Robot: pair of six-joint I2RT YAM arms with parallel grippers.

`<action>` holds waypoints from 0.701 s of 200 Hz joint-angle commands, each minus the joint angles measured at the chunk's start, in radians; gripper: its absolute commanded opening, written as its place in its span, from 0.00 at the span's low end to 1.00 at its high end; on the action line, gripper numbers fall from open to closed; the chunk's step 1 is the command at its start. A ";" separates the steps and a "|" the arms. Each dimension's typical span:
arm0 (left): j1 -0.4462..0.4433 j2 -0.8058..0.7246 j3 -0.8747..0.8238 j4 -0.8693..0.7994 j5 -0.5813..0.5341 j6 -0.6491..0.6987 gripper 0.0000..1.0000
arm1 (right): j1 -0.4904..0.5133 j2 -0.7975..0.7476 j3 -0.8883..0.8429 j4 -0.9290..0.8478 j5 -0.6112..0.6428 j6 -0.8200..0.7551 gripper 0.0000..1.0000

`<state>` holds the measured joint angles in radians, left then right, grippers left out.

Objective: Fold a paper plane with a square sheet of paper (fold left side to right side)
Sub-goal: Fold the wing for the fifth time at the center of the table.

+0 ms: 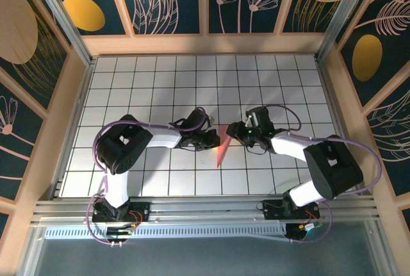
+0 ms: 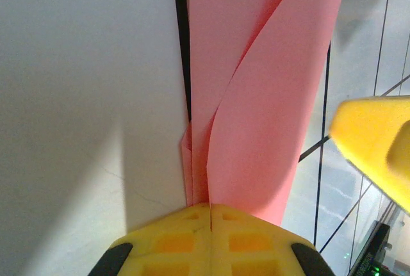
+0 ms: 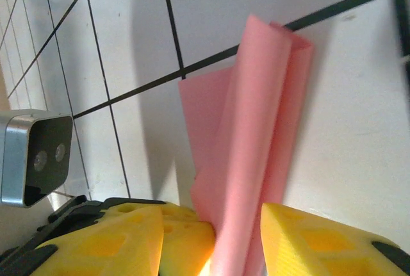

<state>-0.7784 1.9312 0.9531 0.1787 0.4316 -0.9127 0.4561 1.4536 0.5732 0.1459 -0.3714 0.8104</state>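
The salmon-pink sheet of paper (image 1: 221, 148) lies mid-table between the two arms, folded into a narrow, pointed paper plane shape with layered flaps. My left gripper (image 1: 214, 138) is shut on one end of it; in the left wrist view its yellow fingers (image 2: 192, 237) meet over the paper (image 2: 269, 97). My right gripper (image 1: 234, 130) stands over the other side of the paper. In the right wrist view the raised fold of paper (image 3: 256, 116) stands between the right gripper's (image 3: 238, 228) parted yellow fingers (image 3: 320, 244), close to the right one.
White tiled tabletop (image 1: 160, 84) with dark grid lines, walled by wooden rails (image 1: 198, 44) and patterned panels. The two grippers are nearly touching; a right finger (image 2: 375, 148) shows in the left wrist view, and the left wrist's camera (image 3: 32, 154) shows in the right wrist view.
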 commanded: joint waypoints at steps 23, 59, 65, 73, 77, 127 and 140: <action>-0.005 0.060 -0.004 -0.097 -0.080 0.024 0.00 | -0.027 -0.085 0.003 -0.086 -0.009 -0.056 0.28; -0.005 0.063 0.001 -0.102 -0.080 0.026 0.00 | 0.002 -0.013 0.057 -0.073 -0.043 -0.051 0.00; -0.007 0.063 0.002 -0.103 -0.080 0.027 0.00 | 0.007 0.004 0.068 -0.069 -0.044 -0.050 0.00; -0.007 0.064 0.003 -0.104 -0.082 0.026 0.00 | 0.014 0.023 0.079 -0.061 -0.045 -0.048 0.00; -0.007 0.063 0.003 -0.105 -0.082 0.027 0.00 | 0.018 0.032 0.085 -0.058 -0.044 -0.046 0.00; -0.007 0.057 0.003 -0.120 -0.103 0.022 0.00 | 0.038 0.097 0.105 -0.049 -0.040 -0.045 0.00; -0.007 0.060 0.004 -0.123 -0.106 0.021 0.00 | 0.040 0.098 0.098 -0.044 -0.041 -0.045 0.00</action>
<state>-0.7822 1.9366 0.9638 0.1741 0.4137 -0.9051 0.4870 1.5379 0.6598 0.0902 -0.4057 0.7677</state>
